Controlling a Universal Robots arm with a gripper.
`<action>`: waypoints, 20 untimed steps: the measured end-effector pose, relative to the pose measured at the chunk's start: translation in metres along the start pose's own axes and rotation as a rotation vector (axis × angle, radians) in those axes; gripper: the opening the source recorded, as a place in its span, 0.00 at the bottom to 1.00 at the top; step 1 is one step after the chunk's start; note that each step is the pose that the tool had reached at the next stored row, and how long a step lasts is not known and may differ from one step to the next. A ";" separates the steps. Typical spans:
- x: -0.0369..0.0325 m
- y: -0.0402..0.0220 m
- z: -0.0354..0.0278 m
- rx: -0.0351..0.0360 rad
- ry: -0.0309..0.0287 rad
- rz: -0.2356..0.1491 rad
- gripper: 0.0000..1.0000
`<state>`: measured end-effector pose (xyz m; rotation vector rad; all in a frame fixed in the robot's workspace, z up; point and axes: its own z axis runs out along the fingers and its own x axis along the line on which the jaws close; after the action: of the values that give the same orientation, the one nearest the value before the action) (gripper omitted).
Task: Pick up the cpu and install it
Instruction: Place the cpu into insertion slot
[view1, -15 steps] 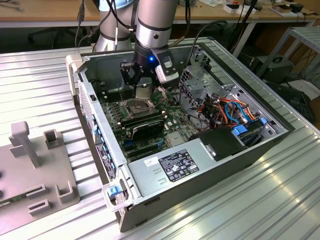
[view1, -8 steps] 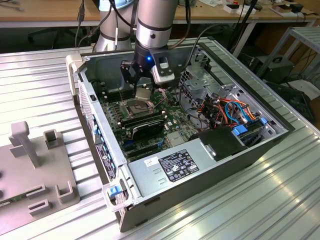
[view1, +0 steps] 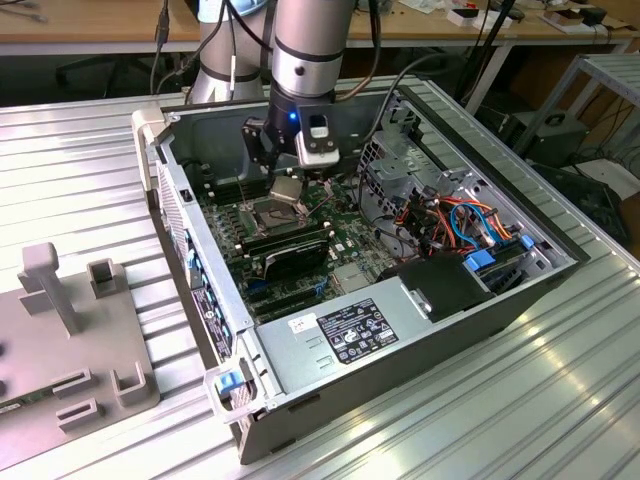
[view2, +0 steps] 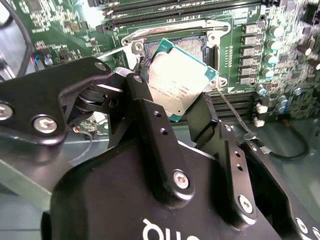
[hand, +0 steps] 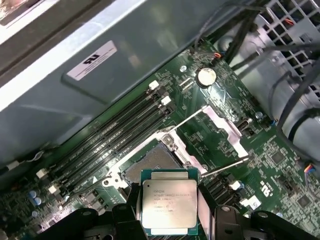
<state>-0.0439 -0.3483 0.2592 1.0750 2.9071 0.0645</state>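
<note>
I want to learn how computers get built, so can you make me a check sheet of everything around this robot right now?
Surface: ribbed metal table, with an open computer case lying on it.
Job's things: cpu held over the open socket, not seated; it sits tilted in the second wrist view.
Clutter: grey fixture block on the table, at the exterior view's left.
Grippers: claw shut on the cpu, one finger on each side.
Cables: orange, red and blue cables bunched inside the case, apart from the socket; dark cables hang beside the arm.
Surroundings: wooden benches behind the table.
</note>
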 end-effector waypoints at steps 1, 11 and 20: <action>0.0000 0.0000 0.0000 0.0005 -0.0012 0.022 0.55; 0.0000 0.0000 0.0002 0.0043 -0.0092 0.173 0.55; 0.0000 0.0000 0.0003 0.0055 -0.0120 0.223 0.55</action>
<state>-0.0440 -0.3483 0.2589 1.3910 2.7651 0.0569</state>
